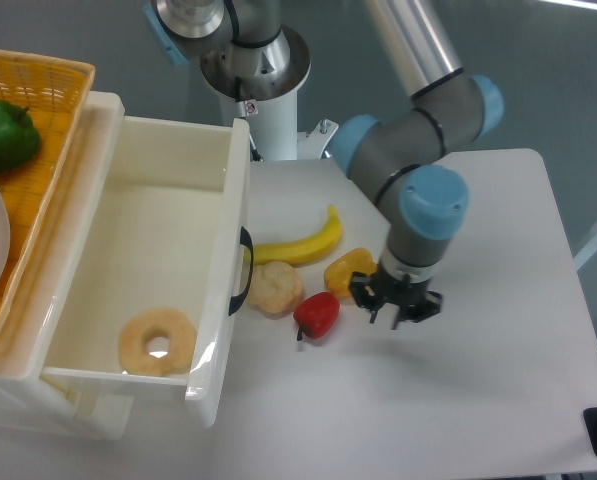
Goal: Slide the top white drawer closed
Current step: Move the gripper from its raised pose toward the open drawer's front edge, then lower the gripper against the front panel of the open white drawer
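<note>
The top white drawer (223, 300) stands pulled out to the right, its deep cream inside open to view. A ring-shaped pastry (157, 341) lies on its floor. Its black curved handle (244, 270) is on the front face. My gripper (396, 312) points down over the table to the right of the drawer, well apart from the handle, just right of a red pepper (317, 314). Its short black fingers look slightly apart and hold nothing.
A banana (303, 243), a yellow pepper (347, 269) and a pale bread-like piece (275, 287) lie between the drawer front and my gripper. An orange woven basket (48, 95) with a green pepper (6, 135) sits on top of the cabinet at left.
</note>
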